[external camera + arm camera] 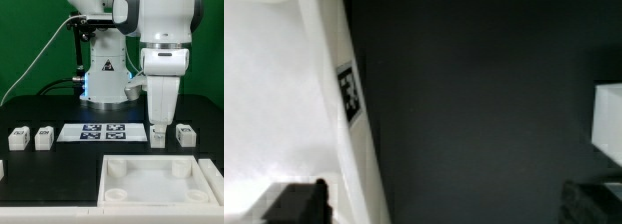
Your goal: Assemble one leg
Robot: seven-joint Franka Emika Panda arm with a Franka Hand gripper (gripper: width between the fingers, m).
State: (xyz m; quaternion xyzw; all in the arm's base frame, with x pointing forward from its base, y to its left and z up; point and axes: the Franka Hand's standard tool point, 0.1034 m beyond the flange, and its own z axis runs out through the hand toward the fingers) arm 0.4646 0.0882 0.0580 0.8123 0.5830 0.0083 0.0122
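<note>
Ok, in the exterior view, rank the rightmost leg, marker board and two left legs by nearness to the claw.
1. Rightmost leg, beside the claw.
2. Marker board, centre.
3. Inner left leg.
4. Outermost left leg, view's left edge.

A plain green backdrop [30,40] rises behind the matte black table [50,108], all under even, soft light.

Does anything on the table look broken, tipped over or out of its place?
Nothing stands out. The small white legs stand in a row either side of the marker board, and the tabletop lies flat, undamaged.
</note>
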